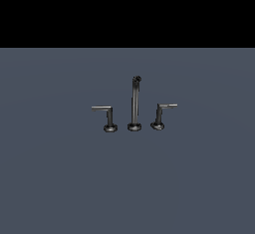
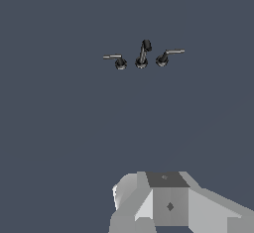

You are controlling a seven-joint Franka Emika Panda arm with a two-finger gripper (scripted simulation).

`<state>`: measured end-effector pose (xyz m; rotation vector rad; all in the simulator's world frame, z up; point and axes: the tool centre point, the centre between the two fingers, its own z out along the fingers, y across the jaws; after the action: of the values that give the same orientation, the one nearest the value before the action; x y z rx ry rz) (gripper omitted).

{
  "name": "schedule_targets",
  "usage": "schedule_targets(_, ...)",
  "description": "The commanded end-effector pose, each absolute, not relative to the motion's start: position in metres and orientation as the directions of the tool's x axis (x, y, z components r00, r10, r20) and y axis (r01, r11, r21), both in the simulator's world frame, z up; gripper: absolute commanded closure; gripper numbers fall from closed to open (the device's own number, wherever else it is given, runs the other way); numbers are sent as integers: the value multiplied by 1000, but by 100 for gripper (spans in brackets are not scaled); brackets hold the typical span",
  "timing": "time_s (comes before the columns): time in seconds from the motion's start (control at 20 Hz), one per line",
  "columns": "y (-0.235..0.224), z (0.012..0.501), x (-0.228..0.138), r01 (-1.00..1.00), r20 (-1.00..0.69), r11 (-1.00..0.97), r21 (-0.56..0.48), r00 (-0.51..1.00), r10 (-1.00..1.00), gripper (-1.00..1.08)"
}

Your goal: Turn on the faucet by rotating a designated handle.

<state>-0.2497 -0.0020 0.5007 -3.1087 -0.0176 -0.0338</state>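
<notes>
The faucet [image 1: 134, 103] is a small dark three-piece set standing on the grey floor. Its tall thin spout post [image 1: 135, 101] is in the middle. The handle [image 1: 160, 115], with a leaning stem, a pale arm and an oval base, is on the exterior view's right. The other L-shaped handle [image 1: 108, 117], with an upright stem and a longer arm, is on the left. In the wrist view the handle [image 2: 164, 57], the post [image 2: 143, 54] and the other handle [image 2: 118, 61] are small and far off. Only grey parts of my gripper [image 2: 166, 200] show, well apart from the faucet. Its jaws are not distinguishable.
A flat grey floor [image 1: 60, 178] spreads around the faucet on all sides. A black background [image 1: 127, 9] lies behind it. The arm does not show in the exterior view.
</notes>
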Motion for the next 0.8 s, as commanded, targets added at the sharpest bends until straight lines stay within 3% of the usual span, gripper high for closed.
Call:
schedule_targets(0.0,-2,501,-250,12,22,-999,-32,1000,11,108)
schedule_targets(0.75,7,459,-213,-138,18,-990,-32,990,-139,108)
